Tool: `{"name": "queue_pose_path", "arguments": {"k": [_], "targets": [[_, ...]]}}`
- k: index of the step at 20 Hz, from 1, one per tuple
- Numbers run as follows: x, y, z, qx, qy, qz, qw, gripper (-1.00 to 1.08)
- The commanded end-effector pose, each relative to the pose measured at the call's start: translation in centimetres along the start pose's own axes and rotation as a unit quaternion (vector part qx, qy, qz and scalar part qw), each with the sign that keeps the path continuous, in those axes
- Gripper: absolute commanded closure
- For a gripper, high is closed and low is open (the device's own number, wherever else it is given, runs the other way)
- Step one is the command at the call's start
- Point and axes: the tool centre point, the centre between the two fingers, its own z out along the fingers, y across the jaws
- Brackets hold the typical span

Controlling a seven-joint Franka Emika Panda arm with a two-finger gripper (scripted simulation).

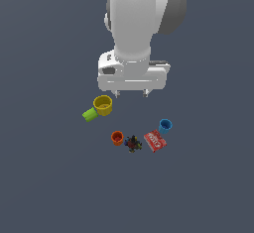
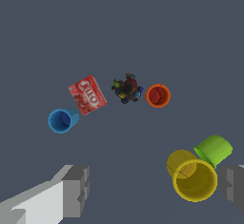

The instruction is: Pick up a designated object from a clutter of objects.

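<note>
The small orange-red cup (image 1: pixel 117 138) stands upright on the dark floor, just to the exterior view's left of the dark multicoloured lump (image 1: pixel 133 143). It also shows in the wrist view (image 2: pixel 157 96) beside the lump (image 2: pixel 127 88). My gripper (image 1: pixel 132 93) hangs open and empty well above the floor, behind the clutter and apart from the orange cup. In the wrist view its fingers (image 2: pixel 75 190) stand wide apart.
A red flat box (image 1: pixel 155 141) and a small blue cup (image 1: pixel 165 125) lie to the exterior view's right of the lump. A larger yellow cup (image 1: pixel 102 105) touches a green cylinder (image 1: pixel 90 114) at the exterior view's left, close under the gripper.
</note>
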Motion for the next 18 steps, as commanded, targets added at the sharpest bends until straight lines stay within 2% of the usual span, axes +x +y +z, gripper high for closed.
{"name": "queue_pose_path", "arguments": {"k": [1,10,18], "targets": [[0.3,0.2,0.6,0.000,0.000,0.007,1.0000,-0.92],[2.8,1.8,5.8,0.002,0.008,0.064,0.9979,-0.92],[5.1,4.4,13.4,0.000,0.019,0.143,0.9896,-0.92]]}}
